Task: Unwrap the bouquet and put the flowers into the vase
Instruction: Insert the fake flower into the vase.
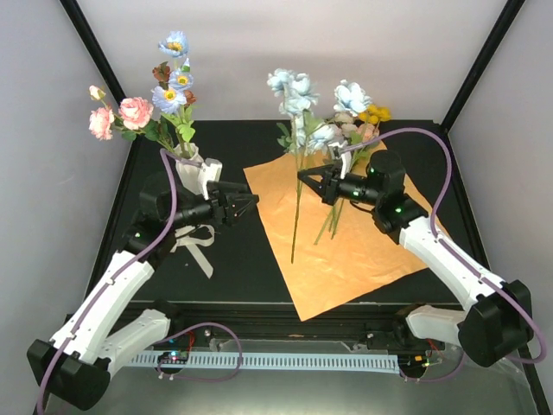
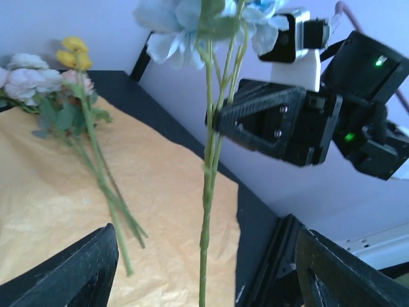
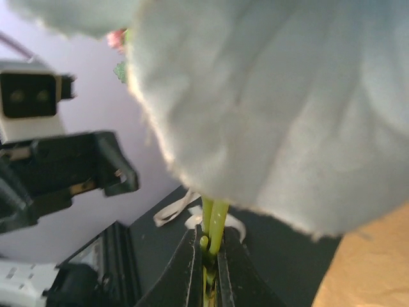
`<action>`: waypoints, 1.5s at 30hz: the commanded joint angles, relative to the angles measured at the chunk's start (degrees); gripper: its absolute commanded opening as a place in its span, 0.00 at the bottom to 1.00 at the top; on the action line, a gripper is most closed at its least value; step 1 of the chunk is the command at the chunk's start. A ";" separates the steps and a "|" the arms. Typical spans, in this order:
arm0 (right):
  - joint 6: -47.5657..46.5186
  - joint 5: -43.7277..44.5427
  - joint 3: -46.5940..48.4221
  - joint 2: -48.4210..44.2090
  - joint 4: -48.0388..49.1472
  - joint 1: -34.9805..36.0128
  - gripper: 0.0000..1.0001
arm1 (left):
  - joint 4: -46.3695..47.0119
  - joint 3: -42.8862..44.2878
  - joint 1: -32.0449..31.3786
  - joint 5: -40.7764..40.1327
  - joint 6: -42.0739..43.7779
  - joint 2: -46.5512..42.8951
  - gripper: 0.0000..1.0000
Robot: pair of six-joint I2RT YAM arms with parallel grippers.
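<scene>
My right gripper (image 1: 303,176) is shut on the green stem (image 3: 213,225) of a pale-blue flower (image 1: 289,85) and holds it upright above the orange paper (image 1: 363,251). The stem's lower end (image 2: 206,211) hangs free. My left gripper (image 1: 249,205) is open and faces that stem. In the left wrist view the stem shows in the gap between the fingers (image 2: 70,275) and touches neither. The ribbed off-white vase (image 1: 197,171) stands at the back left with pink and blue flowers (image 1: 169,93) in it. Other flowers (image 1: 359,121) lie on the unfolded paper.
A cream ribbon (image 1: 195,245) lies on the black table in front of the vase. The left arm's wrist passes close by the vase. The loose flowers' stems (image 1: 332,223) run across the paper under my right arm. Black frame posts stand at both back corners.
</scene>
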 commanded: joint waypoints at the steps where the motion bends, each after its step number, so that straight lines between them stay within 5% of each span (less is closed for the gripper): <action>1: -5.80 -7.43 2.12 -1.18 -1.29 3.59 0.01 | 8.01 0.46 -0.30 6.15 -6.46 1.78 0.77; 10: -7.45 -12.26 4.57 -0.07 -1.43 10.42 0.01 | 19.94 -0.73 -0.80 17.60 -15.29 4.55 0.71; 20: -6.32 -13.29 6.46 1.57 -1.33 12.58 0.01 | 23.41 -1.22 -1.78 18.71 -17.43 5.60 0.63; 35: -6.86 -15.61 9.06 4.35 -3.24 14.65 0.02 | 23.49 -0.97 -1.97 19.02 -17.87 6.45 0.12; 39: -8.22 -13.56 9.19 4.41 -6.34 14.65 0.08 | 23.02 -1.06 -1.97 19.02 -16.77 6.10 0.02; 45: -11.48 -8.38 8.76 2.93 -10.97 14.64 0.40 | 16.39 0.33 -1.88 15.77 -10.81 4.91 0.02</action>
